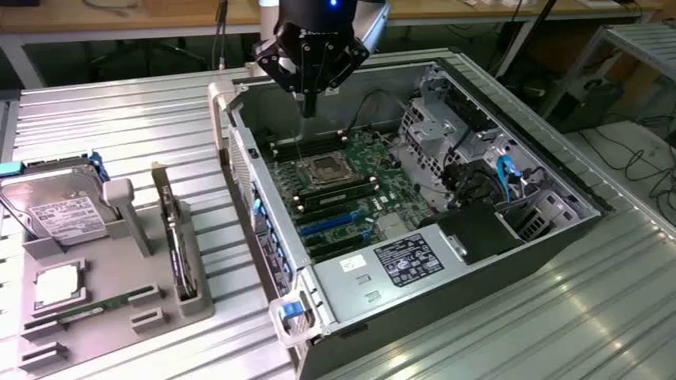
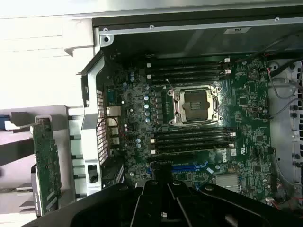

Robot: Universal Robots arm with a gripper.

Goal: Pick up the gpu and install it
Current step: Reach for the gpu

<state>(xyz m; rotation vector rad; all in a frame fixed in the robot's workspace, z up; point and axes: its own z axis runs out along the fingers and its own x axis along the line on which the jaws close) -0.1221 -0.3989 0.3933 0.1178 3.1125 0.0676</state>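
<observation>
The gripper (image 1: pixel 309 109) hangs with its fingers pressed together and nothing between them, above the open computer case (image 1: pixel 477 89), over the far end of the motherboard (image 1: pixel 349 184). The gpu (image 1: pixel 176 237) stands on edge in a grey holder (image 1: pixel 142 315) just outside the case, on the exterior view's left. A hard drive (image 1: pixel 58 210) sits in the same holder, farther from the case.

gpu (image 1: pixel 180 245) x1 | hdd (image 1: pixel 58 210) x1 | ram stick (image 1: pixel 90 310) x1 | cpu (image 1: pixel 58 285) x1 | pc case (image 1: pixel 423 305) x1 | gripper (image 1: pixel 309 111) x1
</observation>
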